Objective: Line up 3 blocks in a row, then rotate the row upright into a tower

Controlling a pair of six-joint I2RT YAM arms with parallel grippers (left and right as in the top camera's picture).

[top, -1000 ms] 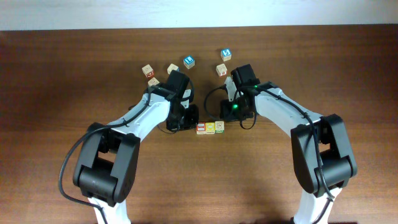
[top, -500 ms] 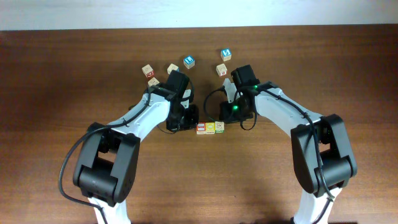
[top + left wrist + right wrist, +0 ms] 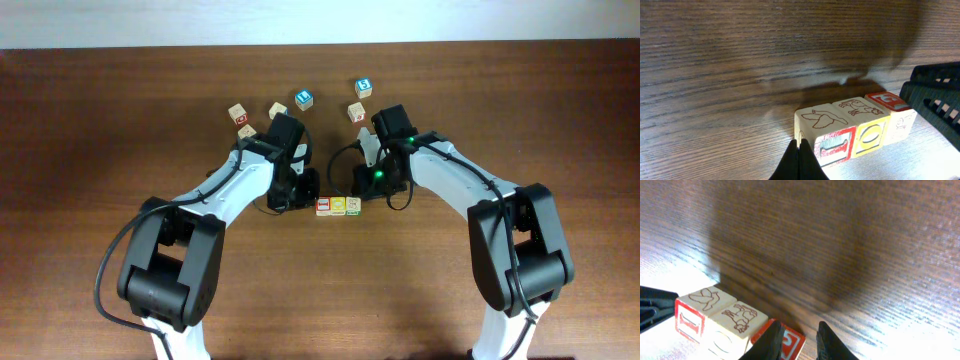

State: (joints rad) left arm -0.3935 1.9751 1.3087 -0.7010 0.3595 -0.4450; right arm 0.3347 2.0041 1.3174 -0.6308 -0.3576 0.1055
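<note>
Wooden blocks, three of them, lie in one short row near the middle of the dark brown table (image 3: 100, 120), and they touch side by side. From the overhead camera the red-bordered block (image 3: 324, 206) is at the left end, the yellow-faced block (image 3: 339, 205) is in the middle and the green-marked block (image 3: 353, 204) is at the right end. The left gripper (image 3: 798, 150) is just beside the red-bordered end of the row. Its two dark fingers are pressed together with no gap and they hold nothing. The tips are very near the lower corner of that block, but I cannot tell whether they touch it. The right gripper (image 3: 798, 326) is at the other end of the row, over the green-marked block. Its fingers are a little apart with a narrow gap between them. In the right wrist view this block shows a red face with a letter, and one finger covers part of it. The gap looks narrower than the block, so the fingers do not seem to pinch it. Farther up the table, well apart from the row, are a blue-faced cube (image 3: 304, 99), a second blue cube (image 3: 363, 88) and some pale cubes (image 3: 237, 113).
</note>
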